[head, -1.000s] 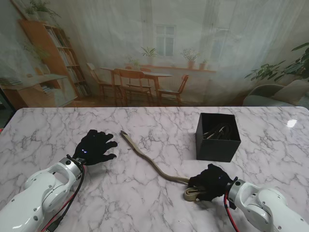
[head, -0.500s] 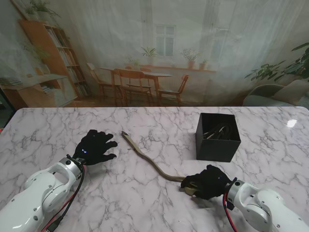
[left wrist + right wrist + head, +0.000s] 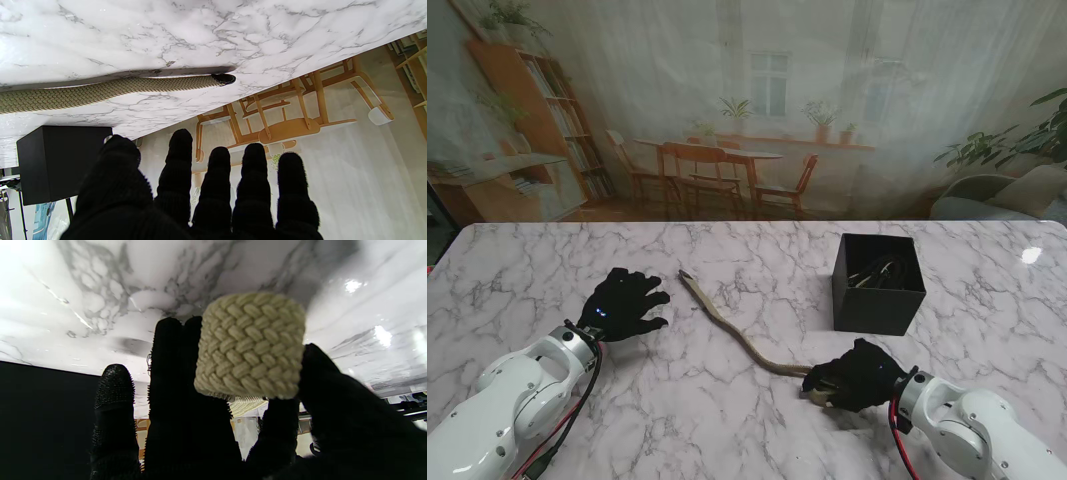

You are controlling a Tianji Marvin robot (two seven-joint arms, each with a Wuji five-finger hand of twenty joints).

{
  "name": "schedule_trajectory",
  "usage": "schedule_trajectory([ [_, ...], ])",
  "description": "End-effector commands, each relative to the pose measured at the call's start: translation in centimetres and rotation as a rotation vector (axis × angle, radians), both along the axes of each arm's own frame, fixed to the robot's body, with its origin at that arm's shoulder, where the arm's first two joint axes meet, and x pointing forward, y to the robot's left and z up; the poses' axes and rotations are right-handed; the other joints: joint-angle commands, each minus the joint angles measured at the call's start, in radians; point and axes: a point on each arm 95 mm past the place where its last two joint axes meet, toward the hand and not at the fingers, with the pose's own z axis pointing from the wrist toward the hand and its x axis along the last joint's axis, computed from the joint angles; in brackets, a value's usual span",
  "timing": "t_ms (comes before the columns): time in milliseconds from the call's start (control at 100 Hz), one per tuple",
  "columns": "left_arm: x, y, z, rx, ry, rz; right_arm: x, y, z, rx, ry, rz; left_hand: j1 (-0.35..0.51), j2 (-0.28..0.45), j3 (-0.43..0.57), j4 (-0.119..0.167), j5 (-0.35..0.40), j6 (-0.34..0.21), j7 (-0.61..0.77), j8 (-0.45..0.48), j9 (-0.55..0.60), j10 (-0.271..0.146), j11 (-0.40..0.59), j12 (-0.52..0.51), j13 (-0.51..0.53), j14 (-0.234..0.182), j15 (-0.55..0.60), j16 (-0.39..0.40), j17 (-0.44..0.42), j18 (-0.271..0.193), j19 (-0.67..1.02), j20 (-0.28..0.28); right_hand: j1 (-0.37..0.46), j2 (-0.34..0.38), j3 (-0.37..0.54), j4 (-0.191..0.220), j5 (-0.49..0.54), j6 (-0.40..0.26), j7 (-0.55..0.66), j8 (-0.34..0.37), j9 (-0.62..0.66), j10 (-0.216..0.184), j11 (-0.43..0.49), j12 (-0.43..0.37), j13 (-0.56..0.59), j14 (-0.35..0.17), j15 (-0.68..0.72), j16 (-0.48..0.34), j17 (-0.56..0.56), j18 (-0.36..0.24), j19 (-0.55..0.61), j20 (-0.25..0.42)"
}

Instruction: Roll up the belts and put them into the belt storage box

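A tan braided belt [image 3: 727, 330] lies stretched across the marble table, its dark tip [image 3: 684, 275] pointing away from me. My right hand [image 3: 859, 375] holds the belt's near end, which is coiled into a small roll [image 3: 250, 345] between thumb and fingers. To the left, my left hand [image 3: 622, 303] is held open above the table beside the belt's tip [image 3: 224, 78], not touching it. The black belt storage box [image 3: 878, 282] stands farther from me than the right hand, with dark belts inside.
The box [image 3: 55, 163] also shows in the left wrist view beyond the belt [image 3: 100, 91]. A printed backdrop of a room rises behind the table's far edge [image 3: 747, 224].
The right hand has moved slightly and still holds the belt's rolled near end under its fingers. The left hand has stayed put.
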Motion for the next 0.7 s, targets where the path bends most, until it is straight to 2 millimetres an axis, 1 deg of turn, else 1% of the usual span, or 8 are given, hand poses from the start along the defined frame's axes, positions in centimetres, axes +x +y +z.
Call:
schedule_trajectory([
  [0,0.0,0.0,-0.2,0.005,0.01,0.004,-0.5,-0.2,-0.9,-0.028,0.026,0.003,0.0,0.054,-0.024,0.003,-0.007,0.022,-0.006,-0.006,0.022,0.014,0.009,0.007,0.011,0.019,-0.006,0.012,-0.012,0.039,-0.028,0.01,0.038,-0.03,0.16,0.067,-0.059,-0.013,0.022,0.003,-0.048,-0.141,-0.055,-0.004,-0.047,-0.112,-0.068,-0.049,-0.023,0.029,-0.012,0.01],
  [90,0.0,0.0,-0.2,0.005,0.009,0.004,-0.5,-0.2,-1.3,-0.02,0.02,-0.004,0.001,0.053,-0.023,0.003,-0.007,0.023,-0.006,-0.006,0.023,0.014,0.01,0.007,0.012,0.021,-0.005,0.012,-0.012,0.039,-0.027,0.01,0.164,0.001,0.161,0.012,-0.096,-0.029,-0.006,-0.019,-0.033,-0.15,-0.056,0.005,-0.027,-0.116,-0.056,-0.044,-0.013,0.024,-0.013,0.014],
  [190,0.0,0.0,-0.2,0.005,0.007,0.005,-0.5,-0.1,-1.7,0.024,0.021,-0.036,0.0,0.054,-0.024,0.003,-0.009,0.024,-0.007,-0.006,0.024,0.013,0.011,0.008,0.013,0.022,-0.005,0.012,-0.011,0.039,-0.026,0.011,0.254,0.086,0.135,0.057,-0.104,-0.024,-0.081,-0.063,-0.021,-0.132,-0.053,-0.009,-0.009,-0.101,-0.046,-0.041,-0.007,0.035,-0.013,0.01],
  [290,0.0,0.0,-0.2,0.004,0.006,0.005,-0.6,-0.1,-2.0,0.046,0.04,-0.064,0.0,0.055,-0.023,0.003,-0.01,0.024,-0.008,-0.007,0.026,0.014,0.011,0.008,0.015,0.021,-0.004,0.013,-0.011,0.039,-0.026,0.011,0.303,0.118,0.112,0.072,-0.069,-0.028,-0.106,-0.079,-0.052,-0.114,-0.077,-0.025,-0.025,-0.086,-0.065,-0.05,-0.011,0.052,-0.018,0.006],
  [370,0.0,0.0,-0.2,0.005,0.006,0.004,-0.7,-0.1,-2.1,0.059,0.057,-0.078,0.0,0.054,-0.024,0.003,-0.012,0.024,-0.008,-0.007,0.026,0.014,0.011,0.008,0.015,0.021,-0.004,0.013,-0.01,0.039,-0.025,0.011,0.334,0.142,0.096,0.085,0.035,-0.05,-0.048,-0.052,-0.074,-0.1,-0.092,-0.036,-0.042,-0.077,-0.079,-0.057,-0.024,0.067,-0.034,0.001],
  [500,0.0,0.0,-0.2,0.006,0.006,0.003,-0.7,-0.1,-2.2,0.083,0.074,-0.091,0.001,0.055,-0.023,0.003,-0.013,0.024,-0.009,-0.007,0.026,0.014,0.012,0.008,0.015,0.021,-0.004,0.013,-0.011,0.04,-0.026,0.01,0.349,0.148,0.102,0.093,0.259,-0.136,0.173,0.058,-0.095,-0.088,-0.088,-0.036,-0.059,-0.069,-0.085,-0.059,-0.053,0.083,-0.067,-0.005],
  [570,0.1,0.0,-0.2,0.006,0.004,0.003,-0.8,0.0,-2.2,0.091,0.096,-0.1,0.001,0.055,-0.024,0.003,-0.013,0.025,-0.009,-0.007,0.026,0.014,0.012,0.008,0.015,0.021,-0.004,0.013,-0.011,0.039,-0.025,0.01,0.352,0.139,0.117,0.087,0.4,-0.089,0.221,0.073,-0.104,-0.08,-0.092,-0.035,-0.073,-0.062,-0.092,-0.061,-0.065,0.086,-0.082,-0.005],
  [690,0.1,0.1,-0.2,0.005,0.002,0.004,-0.8,-0.1,-2.4,0.078,0.108,-0.1,0.002,0.055,-0.024,0.003,-0.012,0.024,-0.008,-0.007,0.026,0.015,0.013,0.008,0.016,0.023,-0.003,0.013,-0.011,0.04,-0.025,0.01,0.357,0.121,0.138,0.073,0.484,-0.004,0.212,0.057,-0.157,-0.085,-0.159,-0.077,-0.127,-0.072,-0.131,-0.082,-0.081,0.077,-0.098,0.001],
])
